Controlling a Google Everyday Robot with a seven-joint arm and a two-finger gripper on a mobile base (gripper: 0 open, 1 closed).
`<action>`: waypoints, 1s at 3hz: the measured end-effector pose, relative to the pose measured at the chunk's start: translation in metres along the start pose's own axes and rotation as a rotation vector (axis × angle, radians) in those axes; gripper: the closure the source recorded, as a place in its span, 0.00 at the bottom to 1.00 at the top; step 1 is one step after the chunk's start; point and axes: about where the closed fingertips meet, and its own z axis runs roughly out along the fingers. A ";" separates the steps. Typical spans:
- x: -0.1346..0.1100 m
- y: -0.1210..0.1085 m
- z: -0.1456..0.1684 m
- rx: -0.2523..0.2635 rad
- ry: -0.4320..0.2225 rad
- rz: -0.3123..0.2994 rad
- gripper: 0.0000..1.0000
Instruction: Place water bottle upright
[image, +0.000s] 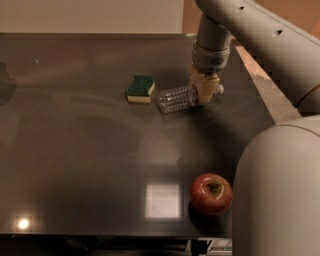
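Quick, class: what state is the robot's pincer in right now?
Pincer: down at the cap end of the water bottle, which lies on its side; open or closed cannot be told.
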 end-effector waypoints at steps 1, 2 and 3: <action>-0.005 -0.003 -0.012 0.022 0.038 -0.070 0.87; -0.012 -0.010 -0.031 0.074 0.114 -0.191 1.00; -0.016 -0.014 -0.056 0.157 0.194 -0.349 1.00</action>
